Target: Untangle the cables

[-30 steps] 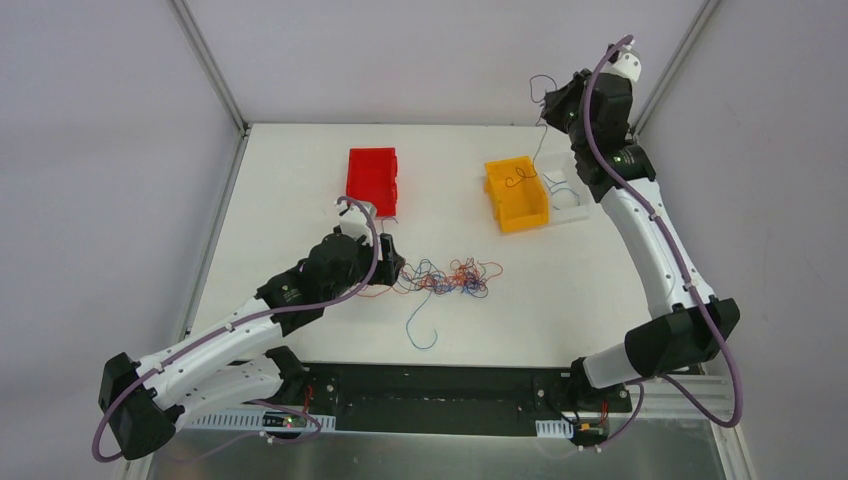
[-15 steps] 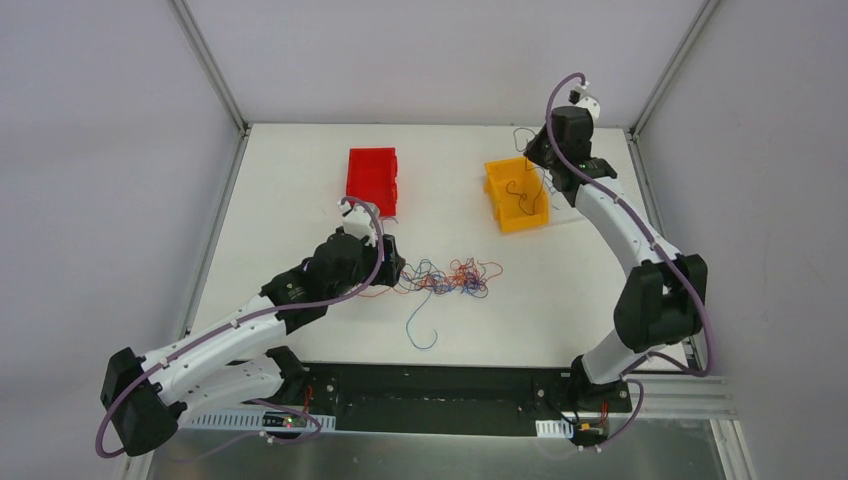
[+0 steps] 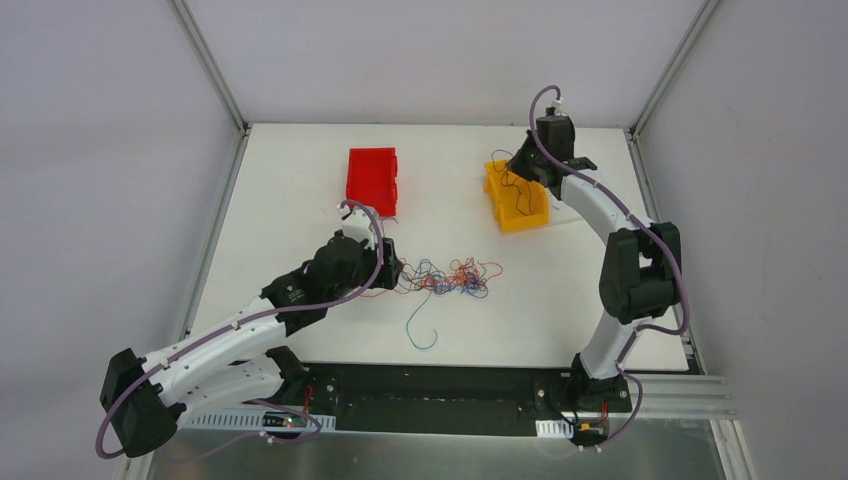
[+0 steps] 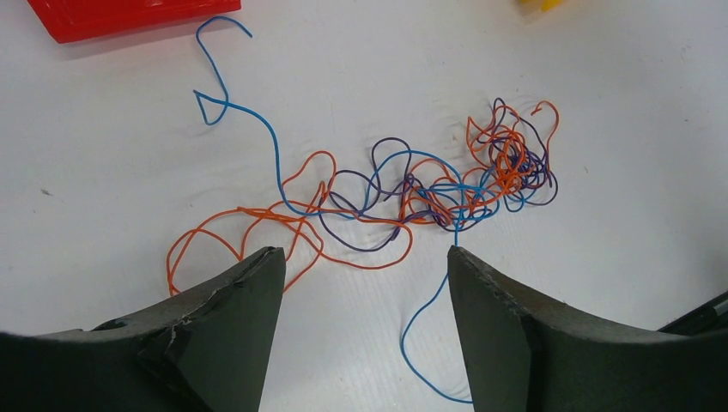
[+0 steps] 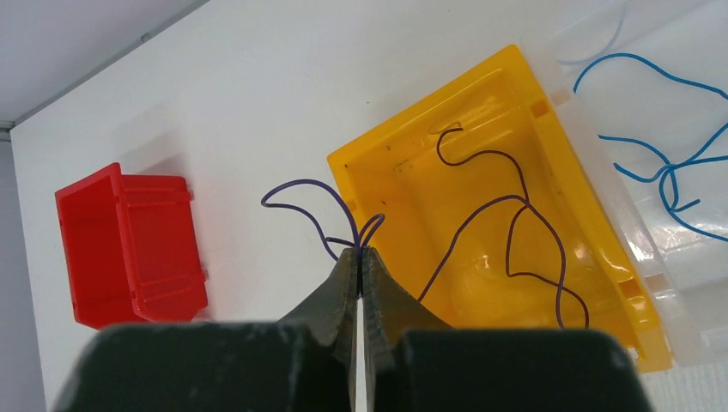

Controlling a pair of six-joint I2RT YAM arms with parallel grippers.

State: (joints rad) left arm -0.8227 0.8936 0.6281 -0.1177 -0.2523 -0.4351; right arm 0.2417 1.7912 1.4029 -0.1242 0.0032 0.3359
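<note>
While the right arm reaches over the far right of the table (image 3: 290, 170), log the overhead view first. The cables (image 3: 452, 277) lie as a loose multicoloured knot mid-table, with one blue strand (image 3: 410, 322) trailing toward the near edge. Your left gripper (image 3: 390, 262) sits just left of the knot. Your right gripper (image 3: 515, 172) hangs at the yellow bin (image 3: 520, 222), and the red bin (image 3: 372, 180) stands to the far left of the knot.

Left wrist view: the jaws stand apart with nothing between them. Orange loops reach the left finger and the blue strand passes the right fingertip. The knot lies just beyond, with orange, blue and dark purple wires interlaced.

Right wrist view: the jaws are pinched together on a thin purple strand (image 5: 300, 193), its loops springing from the tips at the bin's left wall. The strand's dark purple tail already hangs over the bin. Blue wires lie in a clear tray (image 5: 678, 257) just right of it.

Judgement: you are mid-deposit, sorting by colour. Next, carry the strand fully over the bin and part the jaws. Wire this thin may cling to the pads, so check that it drops. Then close the left gripper on a single loop at the knot's edge.
</note>
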